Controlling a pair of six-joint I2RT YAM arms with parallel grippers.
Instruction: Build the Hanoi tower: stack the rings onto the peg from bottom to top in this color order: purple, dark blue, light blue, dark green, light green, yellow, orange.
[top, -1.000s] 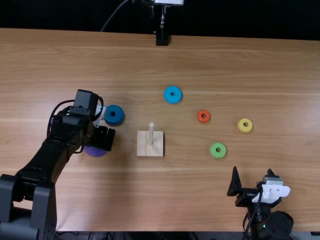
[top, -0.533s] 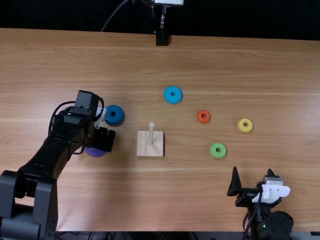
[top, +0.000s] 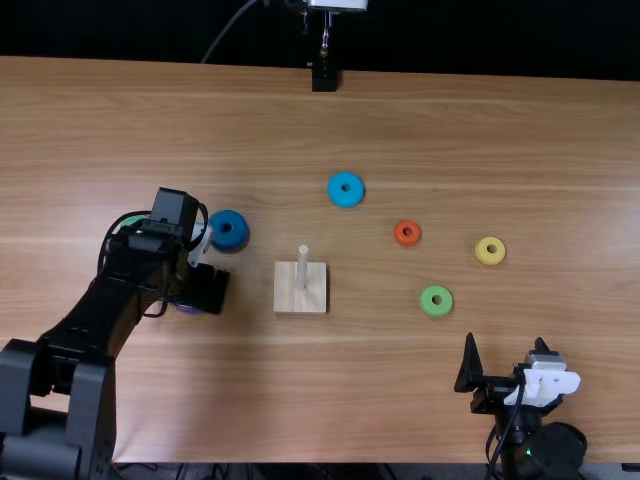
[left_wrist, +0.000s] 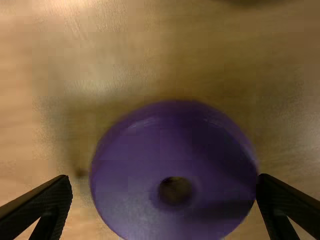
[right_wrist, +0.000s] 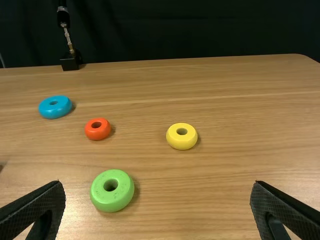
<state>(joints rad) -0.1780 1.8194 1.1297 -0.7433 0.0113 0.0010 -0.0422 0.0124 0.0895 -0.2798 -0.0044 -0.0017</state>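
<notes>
Top view: the left fingers (top: 207, 287) are over the purple ring (top: 188, 309), near the dark blue ring (top: 233, 241); the peg (top: 303, 257) stands between them and the right fingers (top: 468, 368).

Left wrist view: wide fingers, the purple ring between; whether one tip touches its edge, I cannot tell.

Right wrist view: wide fingers, the light green ring (right_wrist: 102, 200) beyond them, the yellow ring (right_wrist: 173, 140) farther.

Top view looked steeply down — left wrist's, close over purple ring (left_wrist: 145, 175) — right's, forward, sharing yellow ring (right_wrist: 175, 143) with top
</notes>
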